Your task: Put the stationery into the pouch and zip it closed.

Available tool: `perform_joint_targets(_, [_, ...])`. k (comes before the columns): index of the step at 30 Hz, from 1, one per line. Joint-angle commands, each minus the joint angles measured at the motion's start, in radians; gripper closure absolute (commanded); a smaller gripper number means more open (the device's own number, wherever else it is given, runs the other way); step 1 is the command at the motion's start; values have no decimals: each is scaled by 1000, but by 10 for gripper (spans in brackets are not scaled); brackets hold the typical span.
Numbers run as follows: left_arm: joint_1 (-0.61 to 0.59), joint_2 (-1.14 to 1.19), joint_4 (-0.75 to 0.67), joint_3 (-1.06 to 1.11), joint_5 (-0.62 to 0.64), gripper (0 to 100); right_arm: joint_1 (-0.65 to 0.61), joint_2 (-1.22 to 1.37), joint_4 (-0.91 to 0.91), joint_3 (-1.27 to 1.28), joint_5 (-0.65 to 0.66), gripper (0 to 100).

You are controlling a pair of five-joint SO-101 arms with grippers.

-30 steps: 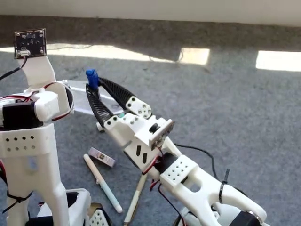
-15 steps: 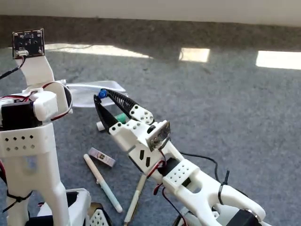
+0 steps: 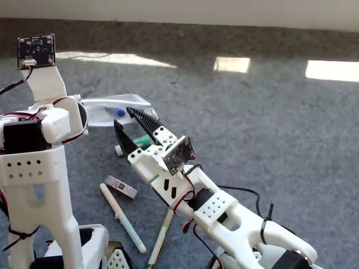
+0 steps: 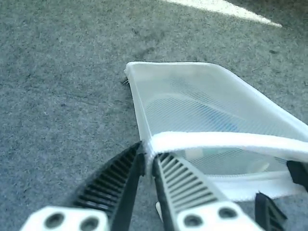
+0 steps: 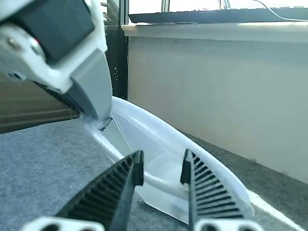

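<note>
In the high view the pouch (image 3: 104, 107), clear and whitish, is held up over the grey carpet (image 3: 269, 129) at far left, one end hidden behind the left arm (image 3: 39, 151). A small blue item (image 3: 120, 112) shows through its wall, inside it. The right gripper (image 3: 123, 117) comes in from the near right, its black fingers spread apart and empty, with the tips at the pouch's near edge. Under those fingers a green-and-white marker (image 3: 143, 140) lies on the carpet outside the pouch. Nearer still lie a small flat eraser (image 3: 121, 187) and two pale pens (image 3: 123, 219), well apart from the pouch.

The left wrist view shows what the arm hides from above: the left gripper (image 4: 148, 161) is pinched together on the pouch's thick white rim and holds the mouth up. The mesh wall runs away from it, with a faint bluish shape behind the mesh. I cannot tell what that shape is.

The right wrist view looks into the open mouth from well above the carpet. The right gripper's fingers stand apart, and the rim cord passes between them without being gripped. The left gripper sits at far left, clamped on the rim. A pale wall (image 5: 231, 91) rises behind. The pouch's contents cannot be made out here.
</note>
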Motion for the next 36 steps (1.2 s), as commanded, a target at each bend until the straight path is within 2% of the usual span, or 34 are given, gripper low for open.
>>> perform_joint_targets(1, [-15, -1, 0, -18, 8, 993, 5, -12, 7, -12, 3, 867])
perform_joint_targets(7, [-16, -1, 0, -18, 8, 993, 4, -15, 7, -8, 3, 867])
perform_joint_targets(11, [-16, -1, -2, -18, 8, 993, 5, -111, 19, -7, 3, 867])
perform_joint_targets(15, [-16, -1, -5, -18, 8, 993, 8, -271, 282, -15, -5, 867])
perform_joint_targets(19, [-18, -1, -6, -18, 8, 993, 12, -403, 547, -61, -115, 867])
perform_joint_targets(22, [-25, -1, -6, -18, 8, 993, 12, -475, 713, -117, -117, 867])
perform_joint_targets(29, [-122, -1, -8, -18, 8, 993, 12, -562, 1000, -246, -120, 867])
perform_joint_targets(36, [-136, -1, -8, -18, 8, 993, 12, -562, 1244, -380, -117, 867])
